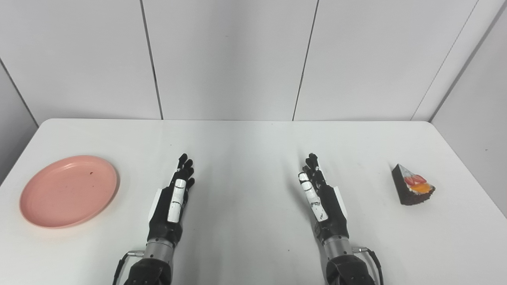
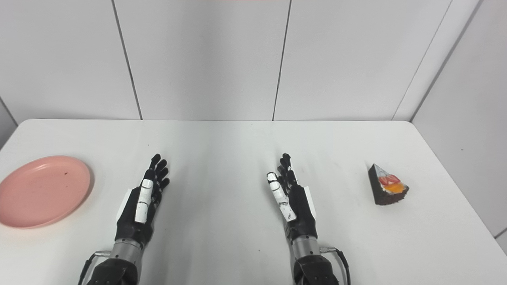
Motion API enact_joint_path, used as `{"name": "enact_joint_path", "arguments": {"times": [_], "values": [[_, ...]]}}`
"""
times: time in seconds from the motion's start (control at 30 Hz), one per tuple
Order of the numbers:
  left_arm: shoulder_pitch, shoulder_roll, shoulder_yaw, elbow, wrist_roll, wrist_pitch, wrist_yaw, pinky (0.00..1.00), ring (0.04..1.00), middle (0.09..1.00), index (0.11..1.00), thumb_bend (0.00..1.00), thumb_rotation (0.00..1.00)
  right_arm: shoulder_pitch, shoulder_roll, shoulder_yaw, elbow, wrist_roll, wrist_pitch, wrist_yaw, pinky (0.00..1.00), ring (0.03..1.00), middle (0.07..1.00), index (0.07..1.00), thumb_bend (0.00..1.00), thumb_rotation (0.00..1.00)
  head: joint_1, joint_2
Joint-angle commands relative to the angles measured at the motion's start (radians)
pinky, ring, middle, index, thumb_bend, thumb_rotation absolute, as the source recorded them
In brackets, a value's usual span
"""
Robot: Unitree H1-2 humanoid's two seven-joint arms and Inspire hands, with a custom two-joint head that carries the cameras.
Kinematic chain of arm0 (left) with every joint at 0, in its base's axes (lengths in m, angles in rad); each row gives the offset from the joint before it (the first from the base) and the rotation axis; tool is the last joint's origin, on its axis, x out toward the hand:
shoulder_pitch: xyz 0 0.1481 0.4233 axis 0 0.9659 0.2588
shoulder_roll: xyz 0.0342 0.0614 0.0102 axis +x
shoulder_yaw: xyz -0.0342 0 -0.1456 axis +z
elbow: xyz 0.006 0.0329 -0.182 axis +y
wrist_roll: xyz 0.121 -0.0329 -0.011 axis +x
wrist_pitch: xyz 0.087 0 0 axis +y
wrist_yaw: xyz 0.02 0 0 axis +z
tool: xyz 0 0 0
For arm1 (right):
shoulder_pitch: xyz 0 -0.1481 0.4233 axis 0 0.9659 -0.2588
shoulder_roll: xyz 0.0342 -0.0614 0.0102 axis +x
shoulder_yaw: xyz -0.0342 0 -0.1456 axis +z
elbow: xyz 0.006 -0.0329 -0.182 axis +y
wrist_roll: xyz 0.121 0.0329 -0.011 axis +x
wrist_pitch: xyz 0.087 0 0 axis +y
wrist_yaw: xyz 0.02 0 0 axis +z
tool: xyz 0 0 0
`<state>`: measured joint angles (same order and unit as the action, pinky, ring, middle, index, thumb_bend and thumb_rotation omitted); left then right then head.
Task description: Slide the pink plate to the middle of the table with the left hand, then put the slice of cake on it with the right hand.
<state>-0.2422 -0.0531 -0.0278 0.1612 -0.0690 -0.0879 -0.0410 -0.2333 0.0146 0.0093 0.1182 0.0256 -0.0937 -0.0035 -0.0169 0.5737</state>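
Observation:
A pink plate (image 1: 69,191) lies at the left edge of the white table (image 1: 245,142). A slice of chocolate cake (image 1: 412,185) topped with strawberry and orange sits near the right side. My left hand (image 1: 172,202) rests edge-up over the table, to the right of the plate and apart from it, fingers straight and holding nothing. My right hand (image 1: 321,198) is posed the same way, well left of the cake, open and empty.
White wall panels rise behind the table's far edge. The table's right edge runs close past the cake. Bare tabletop lies between the two hands.

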Motion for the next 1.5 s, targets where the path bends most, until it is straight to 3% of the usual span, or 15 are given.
{"name": "enact_joint_path", "arguments": {"times": [0.0, 0.53, 1.0, 1.13, 1.27, 1.37, 1.47], "values": [[0.02, -0.004, 0.005, 0.041, 0.004, -0.04, 0.004, 1.0, 1.0, 1.0, 1.0, 0.66, 1.0, -0.024, -0.001, 0.0, -0.029, 0.008, -0.024, 0.011, 1.0, 1.0, 1.0, 1.0, 0.67, 0.78, 0.0, 0.002], [0.028, -0.006, -0.006, 0.016, -0.016, 0.001, -0.012, 1.0, 1.0, 1.0, 1.0, 0.67, 1.0, -0.024, -0.003, -0.003, -0.036, 0.022, -0.009, 0.01, 1.0, 1.0, 1.0, 1.0, 0.68, 0.77, 0.001, 0.003], [0.025, -0.006, -0.006, 0.025, -0.019, -0.01, -0.011, 1.0, 1.0, 1.0, 1.0, 0.65, 1.0, -0.027, -0.007, -0.001, -0.031, 0.02, -0.013, 0.01, 1.0, 1.0, 1.0, 1.0, 0.69, 0.77, 0.002, 0.003], [0.023, -0.009, -0.009, 0.033, -0.016, -0.008, -0.01, 1.0, 1.0, 1.0, 1.0, 0.66, 1.0, -0.026, -0.011, -0.004, -0.028, 0.023, -0.016, 0.012, 1.0, 1.0, 1.0, 1.0, 0.68, 0.77, 0.048, -0.012], [0.012, -0.023, -0.013, 0.052, 0.008, -0.025, 0.014, 1.0, 1.0, 1.0, 1.0, 0.65, 1.0, -0.021, -0.03, -0.013, -0.021, 0.05, -0.037, 0.031, 1.0, 1.0, 1.0, 1.0, 0.67, 0.77, 0.161, -0.04], [-0.039, -0.037, 0.012, 0.117, 0.051, -0.092, 0.086, 1.0, 1.0, 1.0, 1.0, 0.64, 1.0, -0.014, -0.052, -0.023, -0.005, 0.064, -0.067, 0.049, 1.0, 1.0, 1.0, 1.0, 0.65, 0.81, 0.244, -0.074], [-0.1, -0.04, 0.048, 0.172, 0.049, -0.154, 0.124, 1.0, 1.0, 1.0, 1.0, 0.65, 1.0, -0.02, -0.062, -0.037, 0.028, 0.092, -0.076, 0.064, 1.0, 1.0, 1.0, 1.0, 0.68, 0.81, 0.278, -0.088]]}}
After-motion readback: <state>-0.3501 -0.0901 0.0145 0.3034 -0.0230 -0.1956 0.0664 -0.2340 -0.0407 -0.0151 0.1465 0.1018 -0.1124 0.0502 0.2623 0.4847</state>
